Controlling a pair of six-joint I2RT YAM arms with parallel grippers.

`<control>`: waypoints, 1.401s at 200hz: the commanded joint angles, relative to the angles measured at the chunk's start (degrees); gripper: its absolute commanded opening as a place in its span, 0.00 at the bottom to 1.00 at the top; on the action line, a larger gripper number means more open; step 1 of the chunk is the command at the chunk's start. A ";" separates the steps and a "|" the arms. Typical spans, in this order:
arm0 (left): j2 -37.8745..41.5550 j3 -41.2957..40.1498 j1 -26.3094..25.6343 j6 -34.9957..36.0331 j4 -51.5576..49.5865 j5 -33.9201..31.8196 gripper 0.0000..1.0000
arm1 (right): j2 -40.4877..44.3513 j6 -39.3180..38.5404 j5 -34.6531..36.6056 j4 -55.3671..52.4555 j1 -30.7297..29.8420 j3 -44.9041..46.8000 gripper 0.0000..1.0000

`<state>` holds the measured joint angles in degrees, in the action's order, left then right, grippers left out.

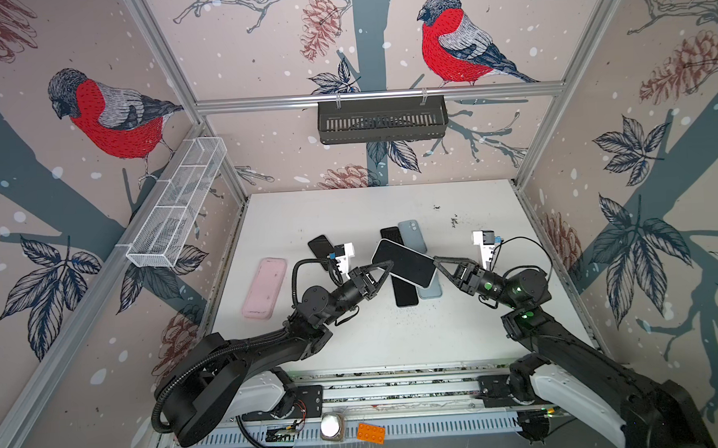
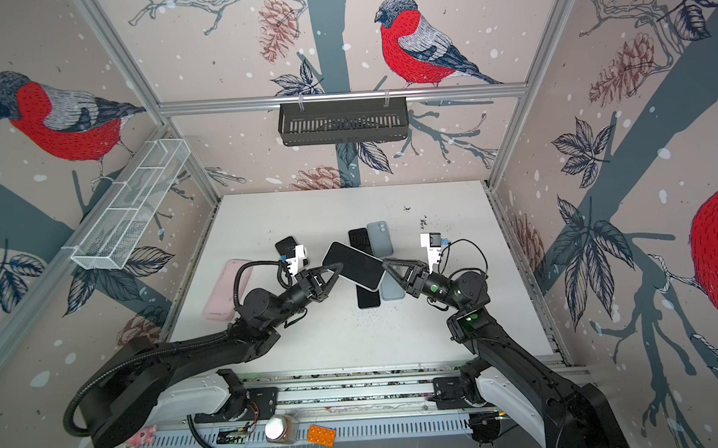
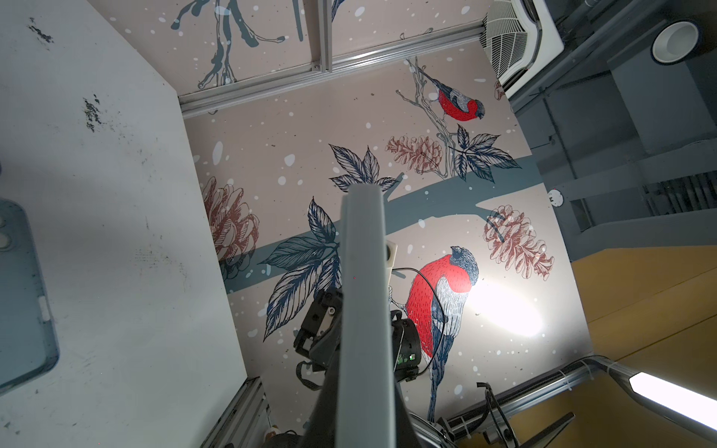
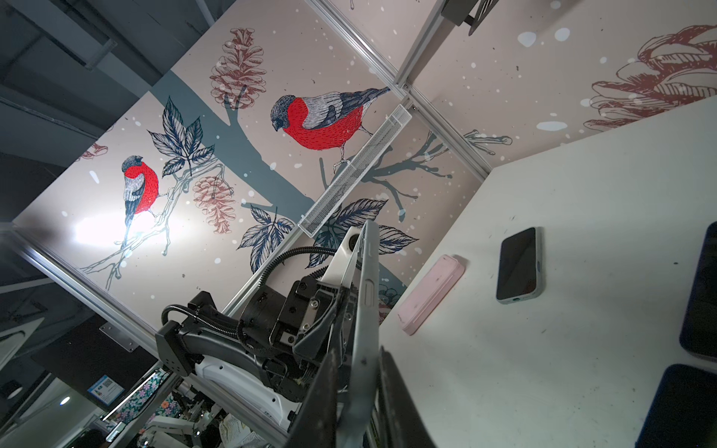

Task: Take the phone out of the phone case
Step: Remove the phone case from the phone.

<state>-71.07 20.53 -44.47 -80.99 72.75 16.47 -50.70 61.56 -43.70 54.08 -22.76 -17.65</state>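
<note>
In both top views the phone [image 1: 405, 262] hung in the air over the middle of the table [image 1: 354, 341], dark screen up. The left gripper [image 1: 388, 266] was shut on its end at 9 o'clock. The right gripper [image 1: 437, 260] met its end at 3 o'clock. A pale rim ran round the screen. A pink cover [image 1: 264, 287] lay flat at 9 o'clock from the phone. A black phone [image 1: 406, 293] and a blue-grey thing [image 1: 413, 236] lay on the table under it.

In the left wrist view the grey side of the phone case [image 3: 364, 291] stuck straight out from the left gripper's closed tips.

In the right wrist view the right gripper's two dark fingers [image 4: 329, 388] sat tight on both sides of that grey edge, so it gripped the phone too.

I think the lifting was done and both ends were held. The case looked to be on the phone all the way round, so the pulling apart was not yet done.
</note>
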 commanded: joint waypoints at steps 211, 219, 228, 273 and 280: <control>-9.64 8.45 0.86 4.04 29.10 8.49 0.00 | -22.56 42.07 -2.09 43.62 6.72 -2.08 0.05; -9.66 8.92 0.87 4.43 29.11 8.84 0.00 | -23.54 43.38 -1.95 44.91 6.92 -2.47 0.05; -9.70 9.57 0.87 4.61 28.81 9.26 0.00 | -24.70 44.99 -1.76 46.34 6.87 -3.09 0.05; -11.19 11.32 1.92 3.88 30.48 10.62 0.00 | -31.25 52.29 -1.30 52.79 7.34 -6.47 0.06; -11.20 11.62 2.09 3.87 30.58 10.88 0.00 | -31.84 52.68 -1.24 52.79 7.45 -6.97 0.06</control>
<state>-82.39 30.33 -42.39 -75.05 80.55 16.99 -80.64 109.45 -45.98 94.26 -15.55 -23.33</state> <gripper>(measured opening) 0.126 0.123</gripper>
